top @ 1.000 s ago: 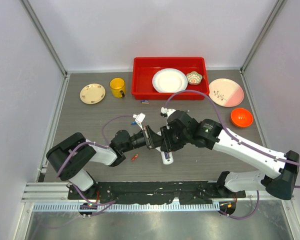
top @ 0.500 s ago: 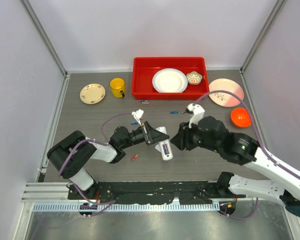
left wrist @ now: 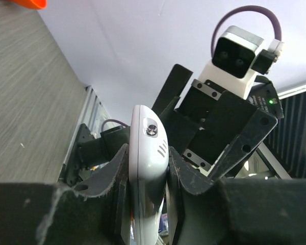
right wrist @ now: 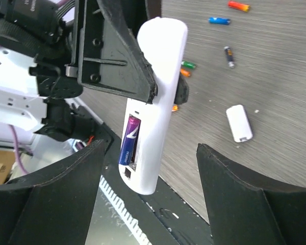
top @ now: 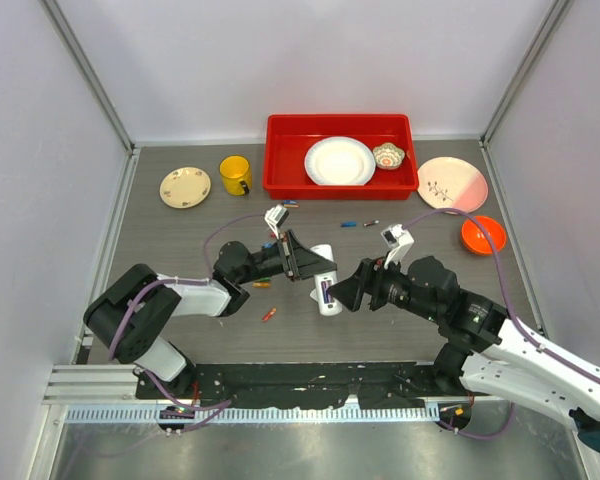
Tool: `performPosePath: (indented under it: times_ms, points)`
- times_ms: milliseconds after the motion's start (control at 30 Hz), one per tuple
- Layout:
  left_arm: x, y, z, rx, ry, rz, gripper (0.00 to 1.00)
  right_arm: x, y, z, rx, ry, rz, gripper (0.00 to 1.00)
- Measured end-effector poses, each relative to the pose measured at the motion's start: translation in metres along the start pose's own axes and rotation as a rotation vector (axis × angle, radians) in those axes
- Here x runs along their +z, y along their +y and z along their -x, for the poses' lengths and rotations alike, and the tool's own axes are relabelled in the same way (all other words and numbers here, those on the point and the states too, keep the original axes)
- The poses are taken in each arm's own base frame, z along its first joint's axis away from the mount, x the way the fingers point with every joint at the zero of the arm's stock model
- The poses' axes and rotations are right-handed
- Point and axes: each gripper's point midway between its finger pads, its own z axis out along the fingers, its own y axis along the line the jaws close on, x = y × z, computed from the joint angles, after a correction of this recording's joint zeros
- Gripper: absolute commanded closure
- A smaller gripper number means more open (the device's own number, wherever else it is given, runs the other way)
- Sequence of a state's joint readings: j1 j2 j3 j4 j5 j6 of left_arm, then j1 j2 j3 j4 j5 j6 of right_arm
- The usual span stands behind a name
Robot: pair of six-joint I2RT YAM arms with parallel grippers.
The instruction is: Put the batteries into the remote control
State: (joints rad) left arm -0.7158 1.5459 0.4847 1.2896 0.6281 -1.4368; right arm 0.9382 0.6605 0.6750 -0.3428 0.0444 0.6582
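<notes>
My left gripper (top: 308, 264) is shut on the white remote control (top: 326, 284), holding it above the table with its back compartment uncovered. The pads pinch its sides in the left wrist view, where the remote control (left wrist: 145, 148) sits between the fingers (left wrist: 117, 168). A purple battery (right wrist: 128, 139) lies in the compartment of the remote control (right wrist: 160, 87). My right gripper (top: 346, 294) is open just right of the remote, touching nothing. Loose batteries lie on the table: blue (top: 350, 224), black (top: 370, 223), red (top: 269, 314). The white back cover (right wrist: 239, 123) lies on the table.
A red tray (top: 280, 150) at the back holds a white plate (top: 338, 160) and a small bowl (top: 388, 155). A yellow mug (top: 235, 175) and a cream plate (top: 185, 186) stand at its left. A pink-white plate (top: 452, 185) and an orange bowl (top: 483, 234) are at the right.
My right gripper has opened beside the remote. My left gripper keeps its hold and has shifted the remote slightly towards the back.
</notes>
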Motion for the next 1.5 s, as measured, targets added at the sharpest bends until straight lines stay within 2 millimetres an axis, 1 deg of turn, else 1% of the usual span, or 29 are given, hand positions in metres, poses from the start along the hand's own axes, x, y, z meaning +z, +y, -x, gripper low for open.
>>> performPosePath:
  times_ms: [100,200,267,400,633,900,1333,1500]
  points:
    - [0.002,-0.008,-0.001,-0.008,0.024,-0.021,1.0,0.002,0.01,-0.004,0.025,0.009,0.072,0.22]
    - [0.002,-0.01,-0.003,-0.014,0.045,-0.029,1.0,0.004,0.016,-0.01,0.05,0.032,0.131,0.22]
    - [0.002,-0.011,-0.004,-0.016,0.052,-0.03,1.0,0.005,0.017,-0.014,0.064,0.051,0.15,0.22]
    - [0.003,-0.013,-0.004,-0.021,0.057,-0.035,1.0,0.005,0.019,-0.02,0.083,0.073,0.183,0.26]
    - [0.003,-0.013,-0.005,-0.029,0.061,-0.035,1.0,0.006,0.024,-0.023,0.094,0.088,0.22,0.31]
    - [0.003,-0.013,-0.006,-0.029,0.067,-0.036,1.0,0.013,0.022,-0.025,0.102,0.111,0.221,0.37]
    - [0.003,-0.013,-0.006,-0.028,0.068,-0.036,1.0,0.016,0.021,-0.027,0.109,0.131,0.227,0.44]
    - [0.003,-0.013,-0.006,-0.028,0.068,-0.036,1.0,0.018,0.021,-0.027,0.114,0.132,0.228,0.48]
